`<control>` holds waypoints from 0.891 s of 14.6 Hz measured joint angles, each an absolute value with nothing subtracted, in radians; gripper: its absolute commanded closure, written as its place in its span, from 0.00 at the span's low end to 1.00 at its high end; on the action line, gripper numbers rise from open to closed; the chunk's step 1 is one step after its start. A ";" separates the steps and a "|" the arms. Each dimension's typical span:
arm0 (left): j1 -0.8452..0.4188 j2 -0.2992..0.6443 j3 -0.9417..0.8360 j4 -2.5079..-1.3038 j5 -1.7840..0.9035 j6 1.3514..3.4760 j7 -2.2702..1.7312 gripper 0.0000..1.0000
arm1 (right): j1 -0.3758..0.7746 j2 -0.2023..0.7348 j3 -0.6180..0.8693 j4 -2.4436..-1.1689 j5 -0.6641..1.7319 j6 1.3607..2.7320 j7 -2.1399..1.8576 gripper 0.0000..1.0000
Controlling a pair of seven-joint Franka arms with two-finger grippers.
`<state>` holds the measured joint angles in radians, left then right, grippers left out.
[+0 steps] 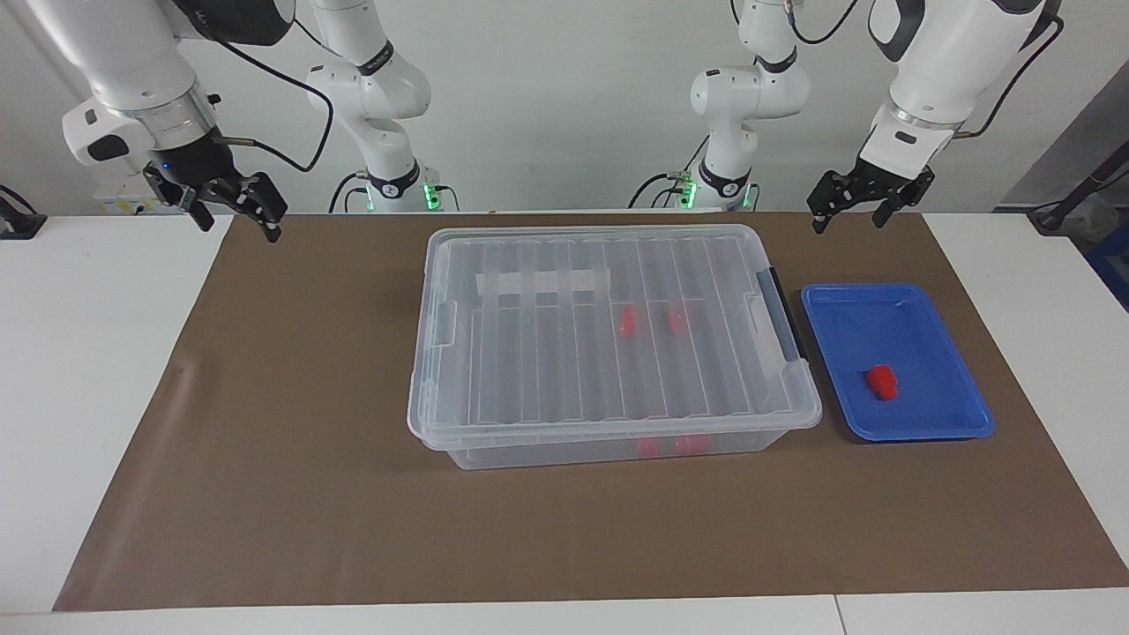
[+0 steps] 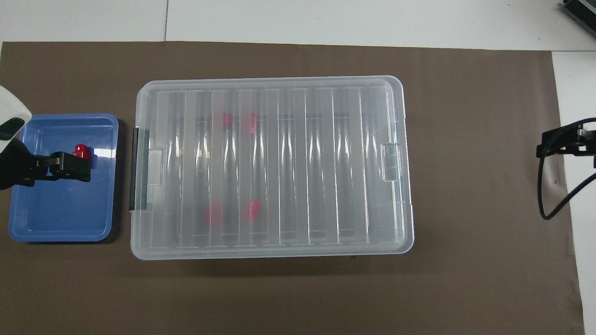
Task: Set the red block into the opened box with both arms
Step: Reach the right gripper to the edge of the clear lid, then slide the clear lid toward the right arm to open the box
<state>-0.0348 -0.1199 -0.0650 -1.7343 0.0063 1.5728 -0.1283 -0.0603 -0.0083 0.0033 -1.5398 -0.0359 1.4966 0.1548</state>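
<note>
In tray — red block [image 1: 881, 382], left hand [image 1: 852, 212] aloft

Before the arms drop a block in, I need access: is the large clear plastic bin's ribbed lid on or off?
On. The ribbed clear lid lies flat over the clear plastic bin, covering it rim to rim.

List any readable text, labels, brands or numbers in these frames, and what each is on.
None can be read.
White tape strip on the box lid: blank, no writing visible.
Black latch on the box: no marking visible.
Blue tray and red block: plain.
Dark bands on the slimmer arms near the wall: any print too small to read.
</note>
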 measured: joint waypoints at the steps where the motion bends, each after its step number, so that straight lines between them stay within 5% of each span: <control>1: -0.035 -0.120 -0.065 -1.734 0.006 1.573 -0.128 0.00 | -0.060 -0.008 0.004 -1.540 -0.036 1.500 0.155 0.01; 13: -0.035 -0.120 -0.065 -1.734 0.006 1.573 -0.128 0.00 | 0.045 0.006 0.028 -1.669 -0.023 1.742 0.209 0.05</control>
<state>-0.0348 -0.1199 -0.0650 -1.7343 0.0064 1.5728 -0.1283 0.0453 0.0057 0.0278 -1.6695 -0.0229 1.7418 0.2093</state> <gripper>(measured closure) 0.000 0.040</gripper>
